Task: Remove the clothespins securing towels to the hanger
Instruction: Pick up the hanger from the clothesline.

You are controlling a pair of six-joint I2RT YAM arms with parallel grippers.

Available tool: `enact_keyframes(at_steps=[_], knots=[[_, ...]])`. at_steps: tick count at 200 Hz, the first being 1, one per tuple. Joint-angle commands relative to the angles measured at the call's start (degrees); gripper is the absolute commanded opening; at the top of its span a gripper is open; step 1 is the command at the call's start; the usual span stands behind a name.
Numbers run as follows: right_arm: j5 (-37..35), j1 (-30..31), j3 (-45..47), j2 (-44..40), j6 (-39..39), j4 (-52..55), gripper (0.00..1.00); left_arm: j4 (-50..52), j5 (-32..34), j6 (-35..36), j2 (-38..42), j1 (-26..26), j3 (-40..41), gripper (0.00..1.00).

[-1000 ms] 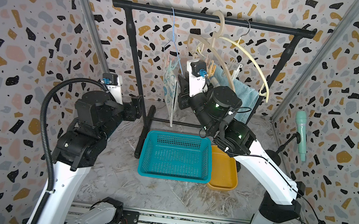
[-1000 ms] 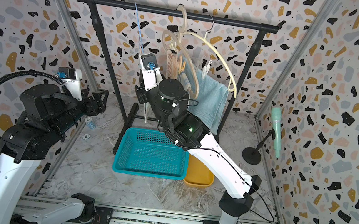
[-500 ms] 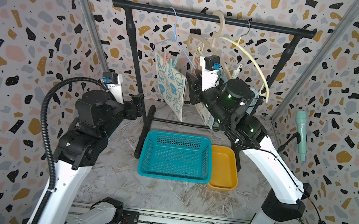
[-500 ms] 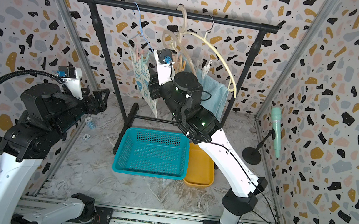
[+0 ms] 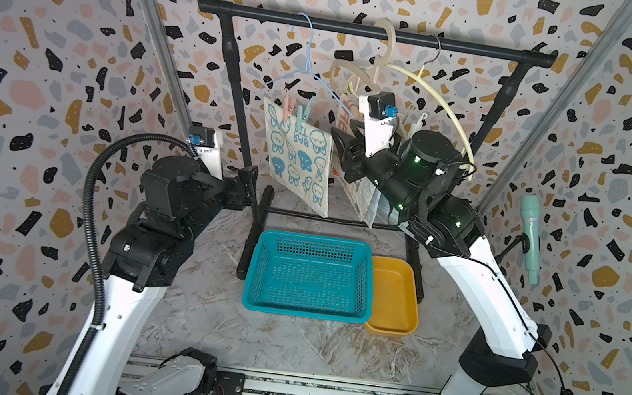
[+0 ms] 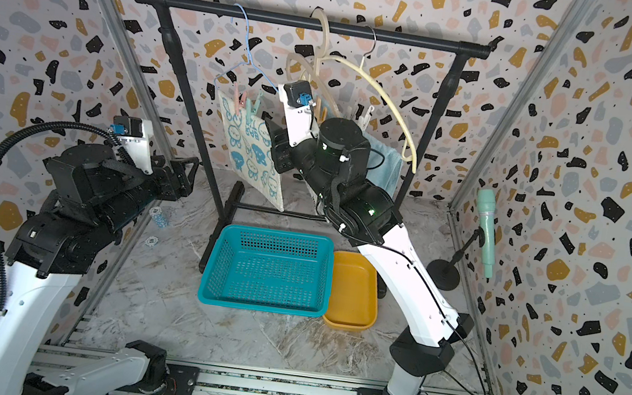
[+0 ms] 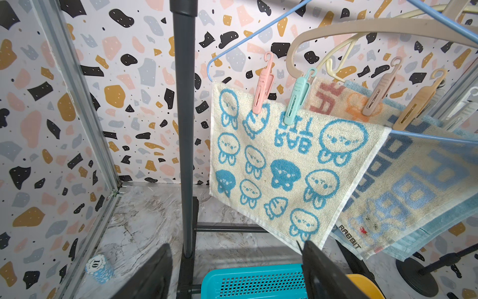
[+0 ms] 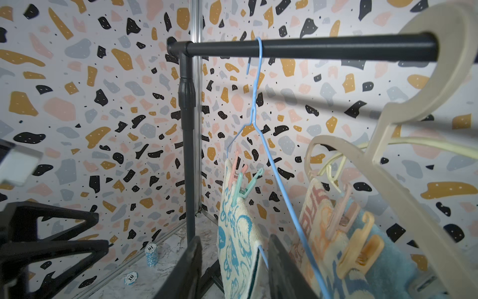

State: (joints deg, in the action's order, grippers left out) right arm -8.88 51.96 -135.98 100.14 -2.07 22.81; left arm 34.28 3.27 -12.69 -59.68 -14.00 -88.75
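Now that the right arm (image 5: 414,174) has swung right, the cream towel (image 5: 298,162) hangs face-on again from the blue hanger (image 8: 256,77). The right gripper (image 8: 234,240) has opened partway around its edge, the left gripper (image 7: 236,244) gapes empty, and both clothespins (image 7: 263,82) remain clipped, so none is freed.

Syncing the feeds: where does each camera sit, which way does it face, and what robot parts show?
Top view: high in front, looking down at the rack; left arm and right arm show.
Top view: beside it, same rack, same arms.
Left wrist: faces the cartoon towel; left tool shows.
Right wrist: faces the blue hanger; right tool shows.
Shared: all four show the pink clothespin.
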Motion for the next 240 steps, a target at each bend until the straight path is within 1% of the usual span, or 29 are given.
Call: enact_keyframes(at_steps=[1,24,47,81,113,160,176,193,215,226,240], knots=[[3.36,-0.78,-2.63,-2.95,-0.60,1.60,0.47,-2.12,-2.34,0.47,-0.38,-0.24,-1.28,0.79],[7.49,-4.31,-2.44,-4.29,1.98,1.98,0.49,-2.29,-3.31,0.56,-1.11,-0.23,-2.01,0.78],[8.51,-6.47,-2.12,-4.45,2.96,2.74,0.51,-2.84,-4.10,0.20,-1.40,-0.24,-2.15,0.78],[8.94,-6.70,-1.48,-3.45,2.59,3.75,0.54,-2.91,-4.63,0.02,-1.58,-0.24,-1.72,0.78],[10.42,-6.32,-1.13,-1.69,3.47,5.21,0.53,-2.92,-4.76,0.01,-1.41,-0.24,-1.17,0.78],[9.06,-5.64,-0.95,-0.04,2.99,5.39,0.52,-2.86,-5.10,-0.02,-1.18,-0.23,-1.10,0.78],[8.87,-5.56,-0.91,0.33,3.03,5.58,0.47,-2.99,-5.12,-0.10,-1.00,-0.24,-0.77,0.78],[8.42,-5.56,-0.69,0.56,3.03,5.58,0.38,-2.99,-5.21,-0.19,-0.84,-0.24,-0.57,0.78],[8.22,-5.56,0.12,0.15,3.09,5.08,0.21,-3.08,-5.20,-0.27,-0.71,-0.24,-0.40,0.78],[8.17,-5.56,1.08,-0.45,3.12,4.32,0.10,-3.17,-5.29,-0.32,-0.74,-0.24,-0.37,0.78],[8.10,-5.56,2.38,-1.30,3.15,3.24,0.01,-3.26,-5.31,-0.40,-0.63,-0.24,-0.28,0.78]])
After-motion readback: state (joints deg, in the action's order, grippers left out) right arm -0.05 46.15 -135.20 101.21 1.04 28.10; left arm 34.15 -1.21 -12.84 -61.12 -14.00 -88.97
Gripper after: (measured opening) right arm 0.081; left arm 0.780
